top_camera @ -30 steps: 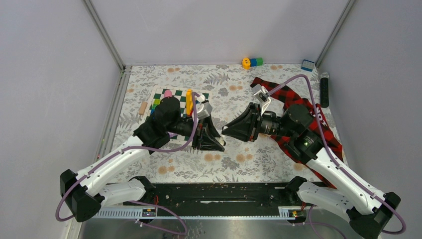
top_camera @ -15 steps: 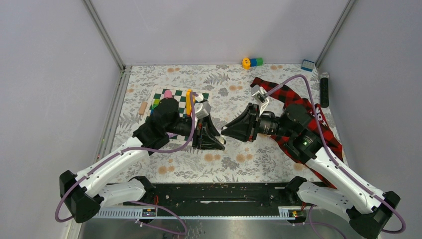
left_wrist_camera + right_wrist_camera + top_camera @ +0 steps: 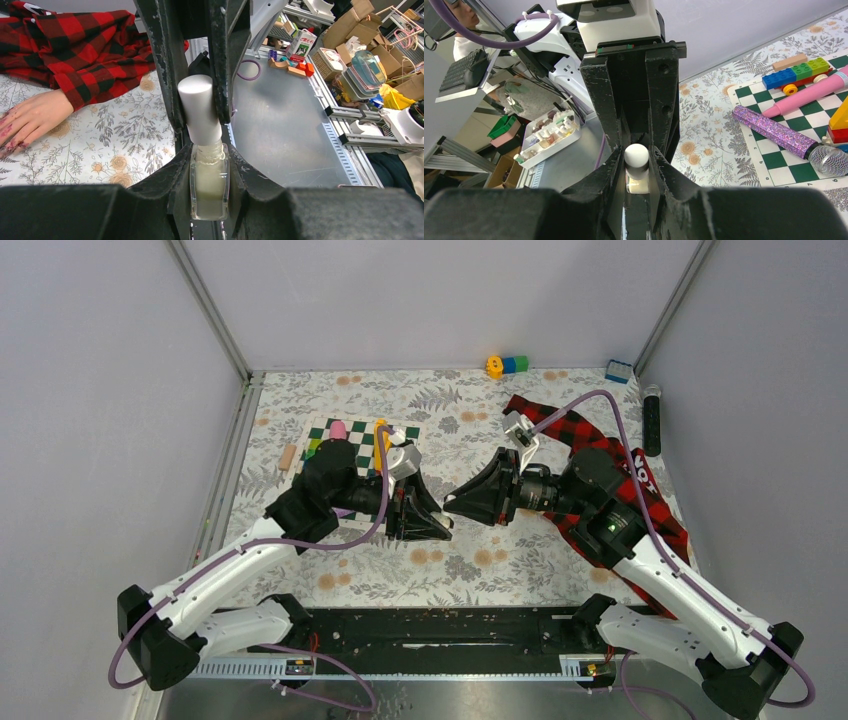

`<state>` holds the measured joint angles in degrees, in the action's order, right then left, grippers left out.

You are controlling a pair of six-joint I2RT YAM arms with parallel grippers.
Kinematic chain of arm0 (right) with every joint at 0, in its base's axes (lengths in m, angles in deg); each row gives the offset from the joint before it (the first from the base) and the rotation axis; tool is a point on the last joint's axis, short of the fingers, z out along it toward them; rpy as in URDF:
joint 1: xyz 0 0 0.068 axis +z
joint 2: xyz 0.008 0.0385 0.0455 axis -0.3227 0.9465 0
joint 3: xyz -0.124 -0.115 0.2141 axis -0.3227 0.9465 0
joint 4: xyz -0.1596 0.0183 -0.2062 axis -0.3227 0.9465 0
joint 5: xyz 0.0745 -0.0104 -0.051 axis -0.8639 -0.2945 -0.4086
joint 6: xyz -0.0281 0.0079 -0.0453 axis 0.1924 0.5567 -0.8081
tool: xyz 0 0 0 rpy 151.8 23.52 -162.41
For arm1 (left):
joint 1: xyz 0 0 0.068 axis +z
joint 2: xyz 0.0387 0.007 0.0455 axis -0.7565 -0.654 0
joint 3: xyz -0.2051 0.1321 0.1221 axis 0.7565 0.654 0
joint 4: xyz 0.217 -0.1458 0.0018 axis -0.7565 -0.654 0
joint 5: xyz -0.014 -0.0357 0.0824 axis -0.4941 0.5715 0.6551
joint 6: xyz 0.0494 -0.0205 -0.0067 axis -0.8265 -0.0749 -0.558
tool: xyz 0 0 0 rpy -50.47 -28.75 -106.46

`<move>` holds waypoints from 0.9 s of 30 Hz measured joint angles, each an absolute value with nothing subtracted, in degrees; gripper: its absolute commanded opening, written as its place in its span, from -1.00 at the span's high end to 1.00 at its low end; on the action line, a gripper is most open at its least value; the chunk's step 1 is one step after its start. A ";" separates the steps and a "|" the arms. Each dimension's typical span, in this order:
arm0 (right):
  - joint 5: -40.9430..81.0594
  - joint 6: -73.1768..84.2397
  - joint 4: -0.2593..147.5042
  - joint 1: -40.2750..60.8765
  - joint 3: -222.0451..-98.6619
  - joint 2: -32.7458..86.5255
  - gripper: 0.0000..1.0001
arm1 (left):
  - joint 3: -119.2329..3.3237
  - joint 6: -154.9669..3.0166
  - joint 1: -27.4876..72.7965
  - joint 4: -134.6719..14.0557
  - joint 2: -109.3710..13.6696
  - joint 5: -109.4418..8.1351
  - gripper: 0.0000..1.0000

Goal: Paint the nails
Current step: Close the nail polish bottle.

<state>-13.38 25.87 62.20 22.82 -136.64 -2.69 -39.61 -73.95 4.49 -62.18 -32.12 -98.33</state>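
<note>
Top ext: both arms are angled inward, with L gripper and R gripper set tip to tip over the floral tablecloth near table centre. What is held between them can't be made out from this view. Under and behind the R arm a plaid sleeve is spread; no nails can be seen here. Behind the L arm a checkered mat w/ toys is laid. Some coloured blocks are lined at the far edge and a black cylinder lies at far right. L wrist: a nail polish bottle is clamped by its glass body between the L fingers, cap end pointed away from the cam. Its white cap is pinched by the R gripper's black fingers. At left a dummy hand is laid flat on the cloth, well apart from the bottle. Its nails are smeared reddish-pink and partly cut off at the frame edge. R wrist: the R fingers are closed on the cap, shown end-on as a pale round top, w/ the L gripper faced straight ahead. At right a glitter mic and pink stick are seen on the mat, and a block car at its edge.
</note>
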 measured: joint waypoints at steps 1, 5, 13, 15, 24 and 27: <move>-13.38 25.85 62.22 22.84 -136.64 -2.69 1.00 | -39.61 -73.95 4.47 -62.20 -32.10 -98.27 1.00; -13.36 25.55 62.35 22.89 -136.64 -2.69 1.00 | -39.59 -73.88 4.45 -62.18 -32.06 -97.96 1.00; -12.81 25.33 62.52 23.41 -136.64 -2.60 1.00 | -38.71 -73.34 4.38 -60.98 -31.51 -97.29 1.00; -12.31 25.31 62.59 23.57 -136.64 -2.58 1.00 | -38.54 -73.12 4.38 -60.91 -31.29 -96.83 1.00; -11.70 25.31 62.44 24.05 -136.62 -1.94 1.00 | -37.38 -72.55 4.38 -59.54 -30.46 -94.88 1.00; -11.17 25.31 62.44 24.35 -136.60 -1.59 1.00 | -36.64 -72.24 4.49 -58.84 -29.92 -94.07 1.00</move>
<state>-11.17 25.31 62.44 24.35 -136.60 -1.59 -36.64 -72.24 4.49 -58.84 -29.92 -94.07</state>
